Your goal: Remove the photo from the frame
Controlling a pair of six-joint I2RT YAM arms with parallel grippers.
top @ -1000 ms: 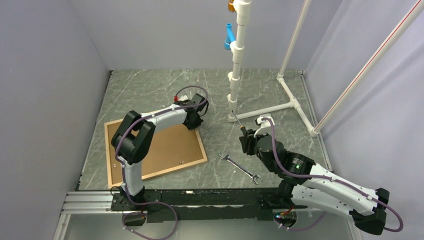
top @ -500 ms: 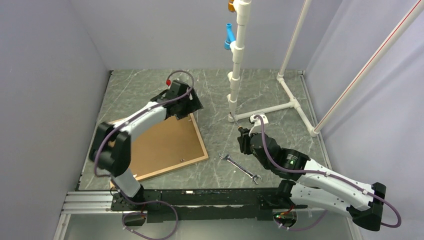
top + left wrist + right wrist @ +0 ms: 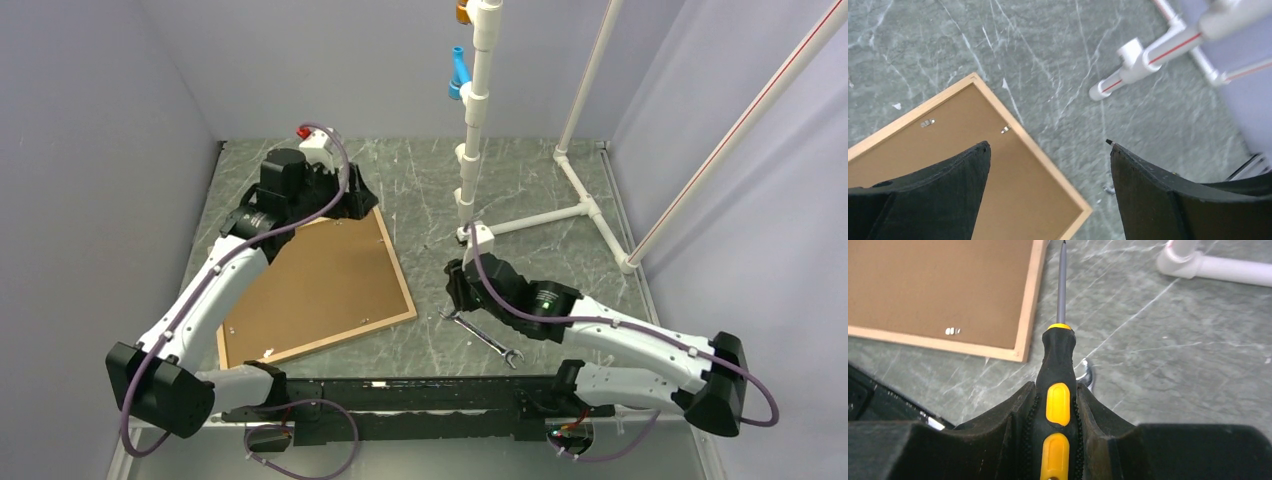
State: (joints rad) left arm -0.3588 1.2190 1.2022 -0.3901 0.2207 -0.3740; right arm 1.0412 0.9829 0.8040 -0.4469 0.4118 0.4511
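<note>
Brown backing board (image 3: 310, 290) faced up because the frame (image 3: 398, 265) lay face-down on the bench (image 3: 570, 280), so the photo sat hidden beneath it. My right claw (image 3: 1058, 400) clenched a yellow-and-black screwdriver (image 3: 1059, 352), its tip in the air clear of the frame, presumably to lever the metal tabs (image 3: 927, 122). My left claw (image 3: 1048, 150) hung released and empty above the far corner.

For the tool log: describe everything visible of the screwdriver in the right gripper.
The screwdriver has a black rubbery handle with yellow inserts, a yellow collar and a thin grey metal shaft. The right gripper is shut on the handle; the shaft points forward, its tip in the air, not touching the frame.
</note>
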